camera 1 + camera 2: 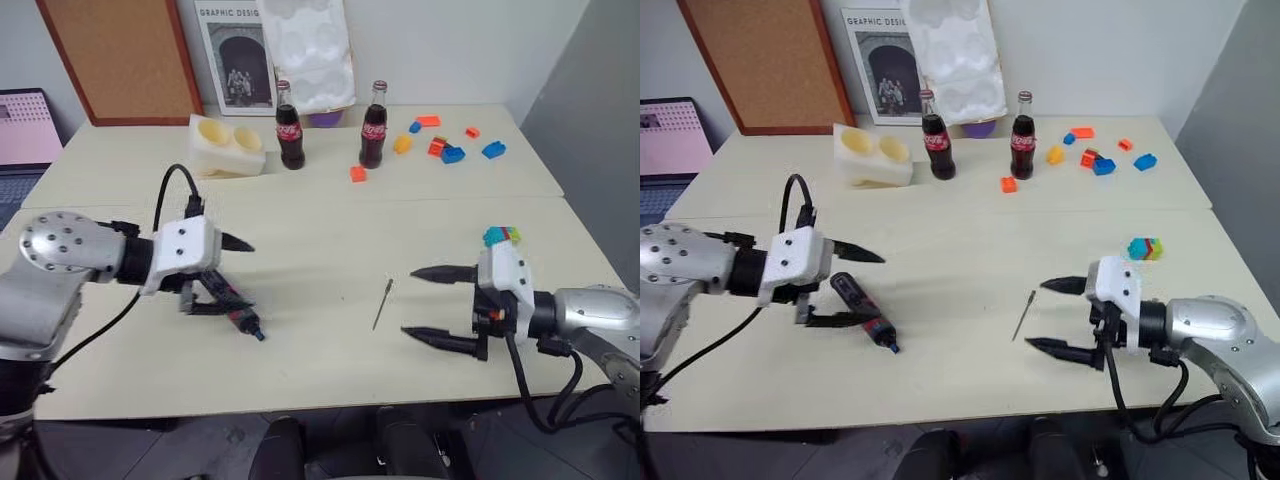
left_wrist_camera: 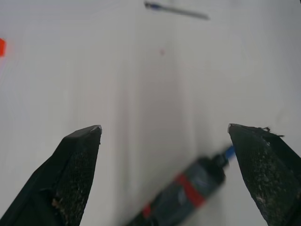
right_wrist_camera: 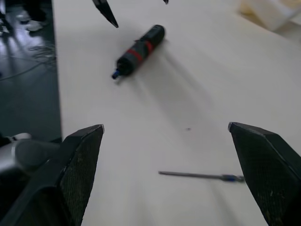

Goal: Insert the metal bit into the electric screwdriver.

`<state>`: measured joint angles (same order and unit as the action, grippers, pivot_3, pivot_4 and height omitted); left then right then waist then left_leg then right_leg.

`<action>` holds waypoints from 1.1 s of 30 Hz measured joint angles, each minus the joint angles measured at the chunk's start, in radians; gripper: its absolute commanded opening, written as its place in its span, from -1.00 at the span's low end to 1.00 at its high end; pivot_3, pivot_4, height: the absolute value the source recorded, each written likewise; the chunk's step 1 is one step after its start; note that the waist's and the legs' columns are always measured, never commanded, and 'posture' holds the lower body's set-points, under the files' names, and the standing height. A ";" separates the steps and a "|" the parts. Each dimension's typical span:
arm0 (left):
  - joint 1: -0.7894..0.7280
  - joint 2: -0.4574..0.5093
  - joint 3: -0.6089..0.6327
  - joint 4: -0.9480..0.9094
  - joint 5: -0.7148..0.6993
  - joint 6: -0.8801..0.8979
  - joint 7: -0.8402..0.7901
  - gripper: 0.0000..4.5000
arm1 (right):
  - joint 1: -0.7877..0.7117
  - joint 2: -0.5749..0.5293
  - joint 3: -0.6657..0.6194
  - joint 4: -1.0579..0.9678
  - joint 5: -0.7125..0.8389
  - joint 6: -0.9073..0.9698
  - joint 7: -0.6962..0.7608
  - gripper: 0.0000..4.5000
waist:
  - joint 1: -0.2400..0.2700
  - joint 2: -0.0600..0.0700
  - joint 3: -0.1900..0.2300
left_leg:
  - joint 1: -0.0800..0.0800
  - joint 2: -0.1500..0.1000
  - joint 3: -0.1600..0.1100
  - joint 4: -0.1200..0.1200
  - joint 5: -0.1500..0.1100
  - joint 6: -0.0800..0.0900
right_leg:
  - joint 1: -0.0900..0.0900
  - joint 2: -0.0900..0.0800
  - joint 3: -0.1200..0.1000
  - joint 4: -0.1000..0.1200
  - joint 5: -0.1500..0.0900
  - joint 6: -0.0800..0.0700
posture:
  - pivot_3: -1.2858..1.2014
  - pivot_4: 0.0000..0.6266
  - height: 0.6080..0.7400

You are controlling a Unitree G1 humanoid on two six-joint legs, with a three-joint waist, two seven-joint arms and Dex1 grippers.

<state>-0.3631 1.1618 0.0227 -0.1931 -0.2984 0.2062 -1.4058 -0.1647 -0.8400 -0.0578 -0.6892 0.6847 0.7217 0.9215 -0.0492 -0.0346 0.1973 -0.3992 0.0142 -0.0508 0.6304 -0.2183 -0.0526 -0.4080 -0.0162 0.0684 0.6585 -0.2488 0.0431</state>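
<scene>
The bit lies flat on the desk near the front edge, at about nine o'clock from the right pincer. It looks stiff, light and needle-thin, likely to roll or slip; I'd pinch it across the middle. The right pincer stands spread wide and empty, well short of touching the bit. Over to the left, the screwdriver rests on the desk, blue tip toward five o'clock. It looks rigid with a rounded body; grip the banded barrel. The left pincer is spread wide well above it, holding nothing.
</scene>
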 measured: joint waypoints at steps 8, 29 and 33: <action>-0.153 0.013 -0.209 0.133 0.183 -0.308 -0.189 1.00 | -0.013 0.014 0.088 -0.016 0.039 0.074 -0.035 0.98 | 0.019 -0.001 0.000 | -0.003 -0.001 0.001 0.000 0.000 0.000 | -0.002 0.000 -0.001 -0.002 0.000 0.000 | 0.03 -0.52 1.00; -0.320 -0.189 -0.479 0.283 0.458 -0.472 -0.186 1.00 | 0.019 0.026 0.115 -0.096 0.084 0.108 -0.117 0.98 | 0.018 -0.001 0.000 | -0.003 0.000 -0.001 0.001 0.000 0.000 | -0.002 0.002 0.000 0.001 0.003 0.006 | 0.03 -0.52 1.00; -0.324 -0.201 -0.490 0.286 0.488 -0.489 -0.184 0.84 | 0.014 0.020 0.111 -0.098 0.094 0.117 -0.120 1.00 | 0.018 -0.001 0.000 | -0.003 0.000 -0.001 0.001 0.000 0.000 | -0.002 0.002 0.000 0.001 0.003 0.006 | 0.03 -0.52 1.00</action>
<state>-0.6868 0.9603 -0.4671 0.0925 0.1892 -0.2826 -1.5898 -0.1507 -0.8201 0.0536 -0.7877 0.7785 0.8388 0.8014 -0.0315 -0.0357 0.1973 -0.4020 0.0146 -0.0515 0.6314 -0.2183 -0.0524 -0.4100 -0.0141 0.0679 0.6595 -0.2455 0.0494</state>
